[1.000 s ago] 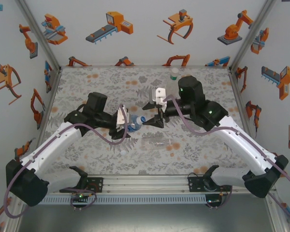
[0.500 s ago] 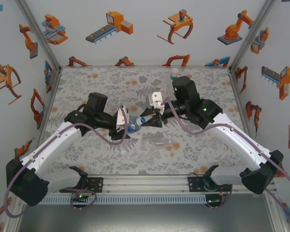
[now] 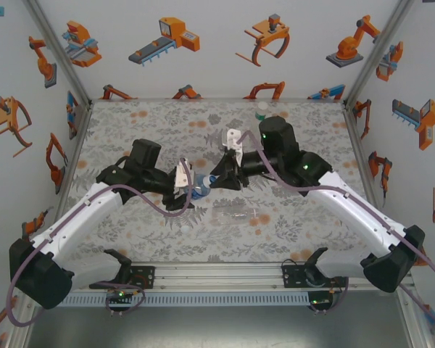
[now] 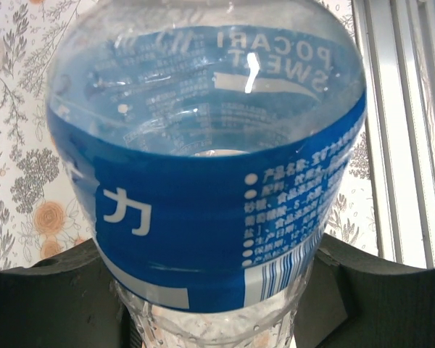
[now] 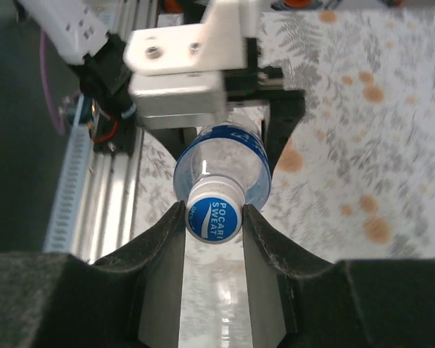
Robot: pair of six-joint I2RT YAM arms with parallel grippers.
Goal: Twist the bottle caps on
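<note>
Floral-patterned desk (image 3: 130, 130) carries everything. Left of the blue-label bottle (image 4: 203, 217), the left gripper (image 3: 186, 187) is clamped on its body (neck pointing right). At the bottle's right end, the right gripper (image 5: 214, 212) is closed on its blue-and-white cap (image 5: 213, 221). Right of and nearer than that bottle, a clear unlabelled bottle (image 3: 235, 214) lies on its side.

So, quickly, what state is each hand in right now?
Left hand: closed, holding the blue-label bottle.
Right hand: closed on that bottle's cap.
</note>
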